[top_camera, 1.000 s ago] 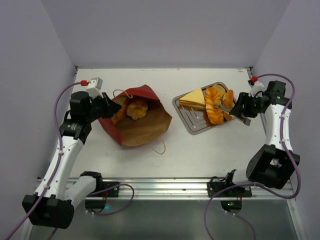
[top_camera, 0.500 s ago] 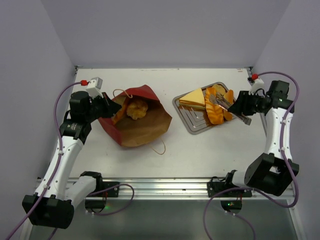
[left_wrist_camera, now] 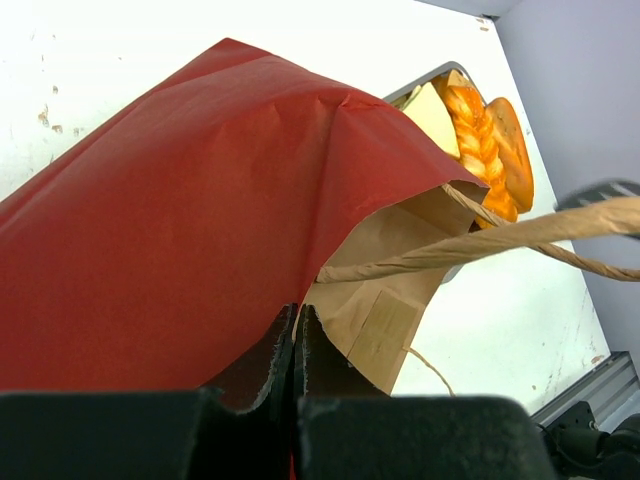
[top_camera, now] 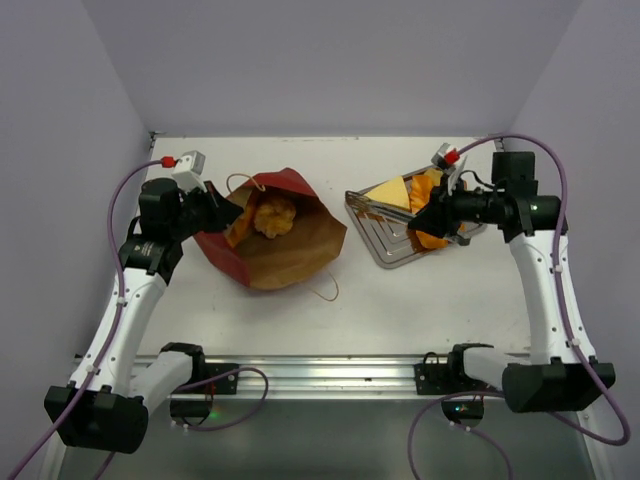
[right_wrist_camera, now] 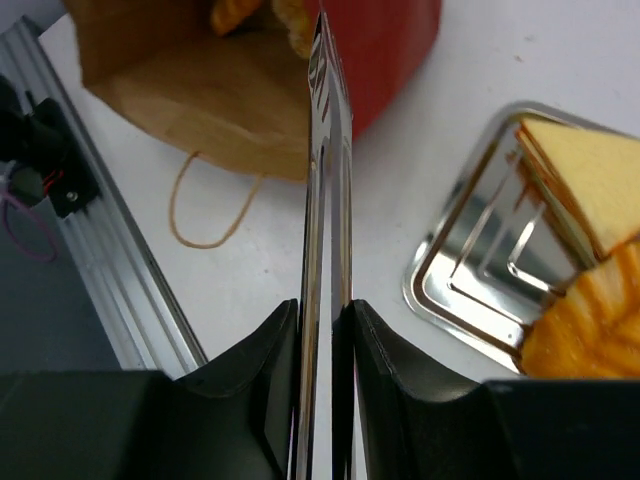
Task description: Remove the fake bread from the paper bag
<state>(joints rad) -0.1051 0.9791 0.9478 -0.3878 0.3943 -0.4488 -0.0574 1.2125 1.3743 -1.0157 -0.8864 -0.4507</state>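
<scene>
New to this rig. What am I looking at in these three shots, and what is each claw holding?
Two robot arms are bolted at the near table edge, each ending in a two-finger gripper. The wide picture comes from a fixed camera above and behind them. The other two come from cameras on the wrists, so each shows its own fingers at the bottom.

On the white table lies an open red paper bag with a golden toy bread inside. Beside it is a steel tray carrying a yellow-topped sandwich and orange bread pieces.

The left gripper is pinched shut on the bag's red edge. The right gripper clamps metal tongs, which point toward the bag.
</scene>
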